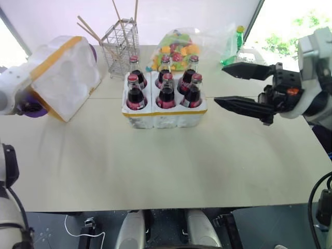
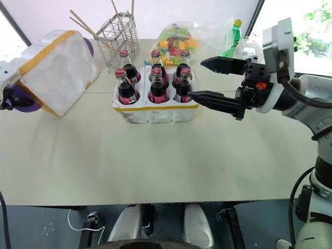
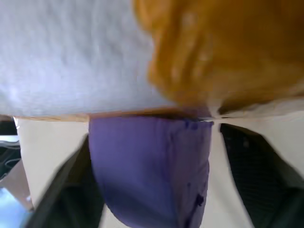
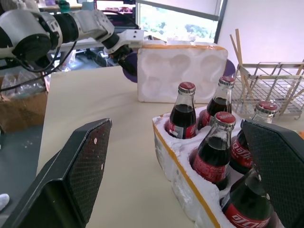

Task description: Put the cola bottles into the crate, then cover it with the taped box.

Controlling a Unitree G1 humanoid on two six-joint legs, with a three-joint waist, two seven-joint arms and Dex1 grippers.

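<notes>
Crate [image 1: 165, 115]: low white foam tray with a yellow tape band, standing on the bench [image 1: 155, 166]; taken as the landmark.
Cola bottles [image 1: 166, 91]: all six upright in the crate's wells, two rows of three, red caps up.
Taped box [image 1: 65, 78]: to the left of the crate, apart from it, tilted with its moulded hollows facing the crate; a purple object [image 1: 28, 106] shows at its near-left edge.
Left end effector [image 3: 156, 190]: at the far side of the taped box from the crate, fingers either side of the purple object; whether they grip it I cannot tell.
Right end effector [image 1: 241, 85]: hovering just right of the crate, pointing at it, fingers spread wide, empty.
Wire basket [image 1: 120, 41]: behind the crate, sticks in it.
Green bottle [image 1: 233, 44]: behind and right of the crate.
</notes>
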